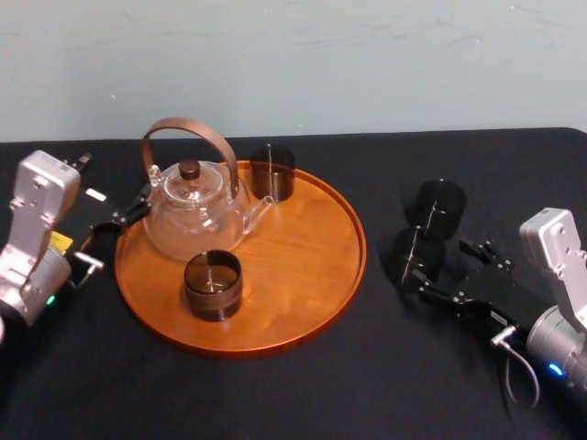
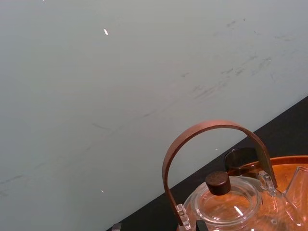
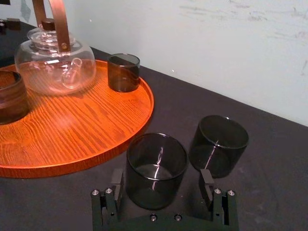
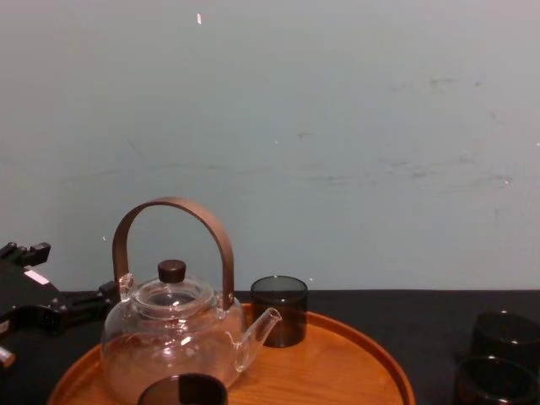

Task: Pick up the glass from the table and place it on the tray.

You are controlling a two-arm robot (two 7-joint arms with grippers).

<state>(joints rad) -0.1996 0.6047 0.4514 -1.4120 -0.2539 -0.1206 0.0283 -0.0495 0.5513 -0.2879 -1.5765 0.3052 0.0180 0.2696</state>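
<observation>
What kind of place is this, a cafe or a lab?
Probably a robot lab, not a cafe: a table covered in matte black, a bare pale wall, and a staged tray with teapot. The right gripper straddles a glass on the table; the left gripper sits beside the tray.

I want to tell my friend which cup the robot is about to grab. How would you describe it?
Find the round wooden tray on the black table. Right of it, off the tray, stand two dark smoky glasses. Yours is the nearer glass, sitting between the fingers of the open right hand; the farther glass has nothing around it.
</observation>
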